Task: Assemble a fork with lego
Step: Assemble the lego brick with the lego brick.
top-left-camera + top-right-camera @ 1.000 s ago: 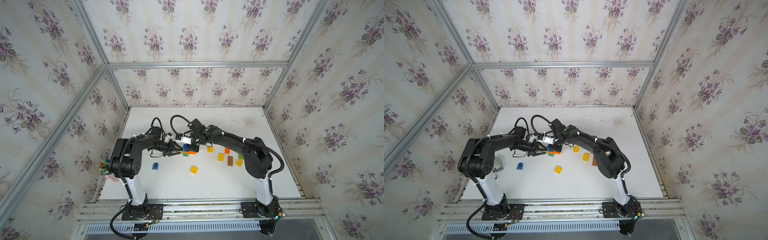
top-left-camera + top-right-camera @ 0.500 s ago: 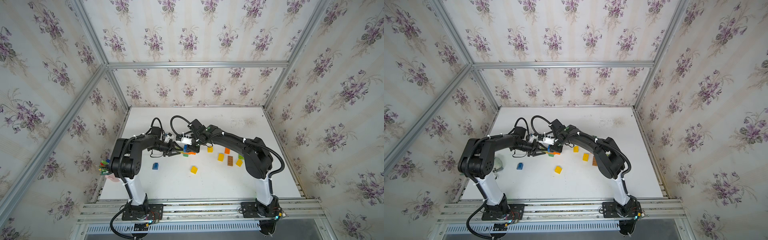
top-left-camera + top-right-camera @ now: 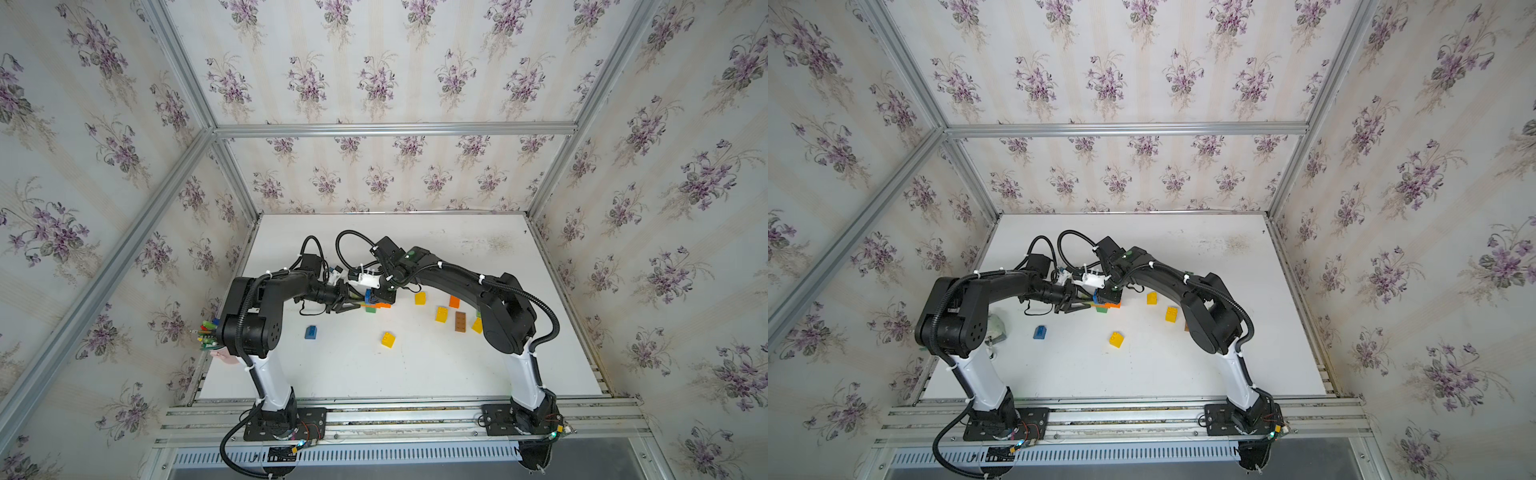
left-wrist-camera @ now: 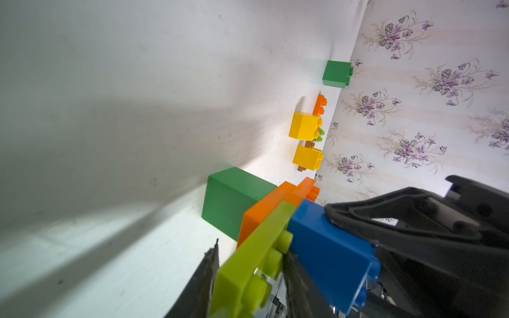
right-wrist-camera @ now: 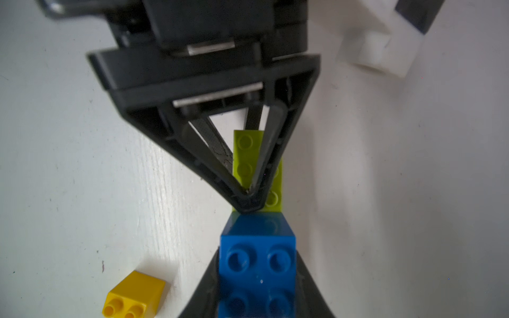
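White table [image 3: 374, 374], loose blue brick [image 3: 311, 332], yellow brick [image 3: 388, 339], brown brick [image 3: 460, 321], orange brick [image 3: 454, 301] on it

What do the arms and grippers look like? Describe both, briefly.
The left arm and right arm are black with white lower links and black ribbed cables held by white ties. The left gripper and right gripper are black, with triangular open-frame fingers.

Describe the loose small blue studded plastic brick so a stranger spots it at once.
On the white tabletop, find the left arm's big black joint and a loose yellow studded plastic brick. Between them lies the small blue studded plastic brick, alone. The other blue brick is clamped in the right gripper; this one lies free.
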